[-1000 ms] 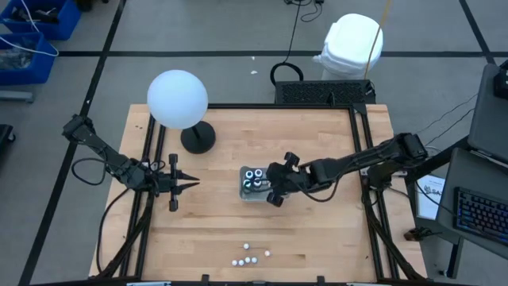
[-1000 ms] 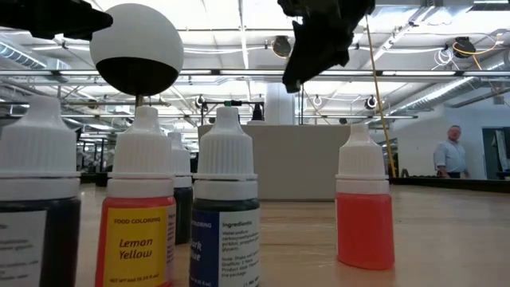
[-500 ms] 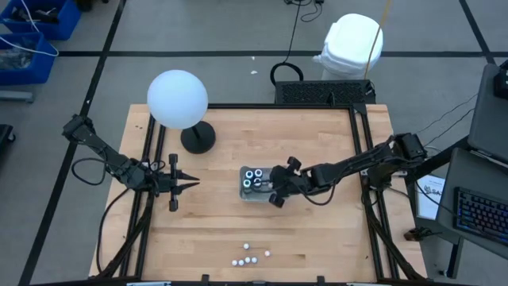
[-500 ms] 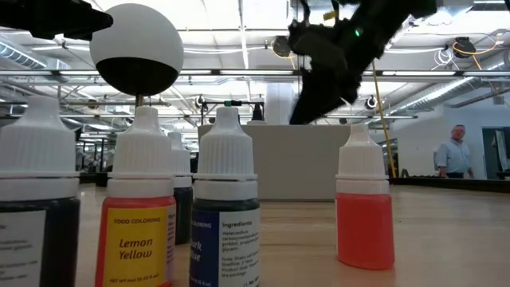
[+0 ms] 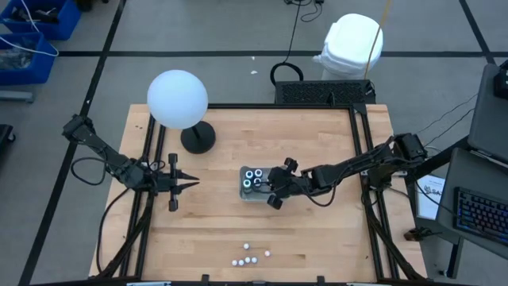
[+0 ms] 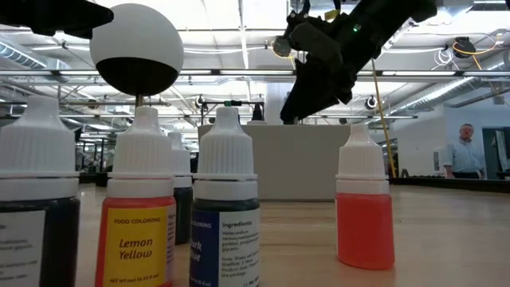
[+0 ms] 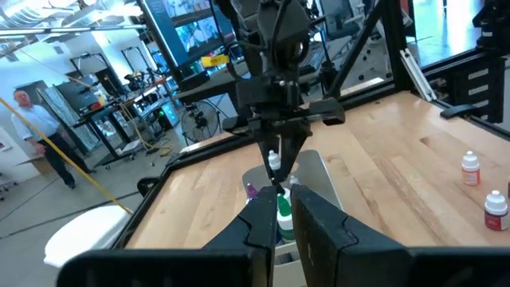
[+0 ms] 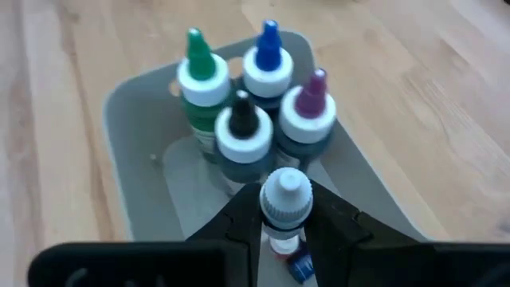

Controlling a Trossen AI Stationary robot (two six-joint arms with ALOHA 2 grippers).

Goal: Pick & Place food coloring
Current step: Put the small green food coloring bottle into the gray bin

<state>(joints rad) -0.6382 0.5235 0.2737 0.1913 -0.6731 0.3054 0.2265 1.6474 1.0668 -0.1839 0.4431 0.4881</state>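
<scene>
We observed even, bright overhead lighting on the pale wooden tabletop [image 5: 317,230], with only soft, short shadows under the arms. In the low view, rows of ceiling strip lights [image 6: 215,36] glared against the hall behind, and the nearest white-capped plastic dropper bottles [image 6: 143,215] appeared large and slightly soft. In the right wrist view, the grey plastic tray [image 8: 135,183] and wood grain were blurred.

The right arm reaches in from the table's right edge toward the centre, its wrist angled downward, and the right gripper [image 5: 272,187] has its fingers [image 8: 239,219] clamped on a small white-capped bottle [image 8: 285,199]. The left arm waits folded at the left side, the left gripper [image 5: 193,183] with its fingers slightly apart.
</scene>
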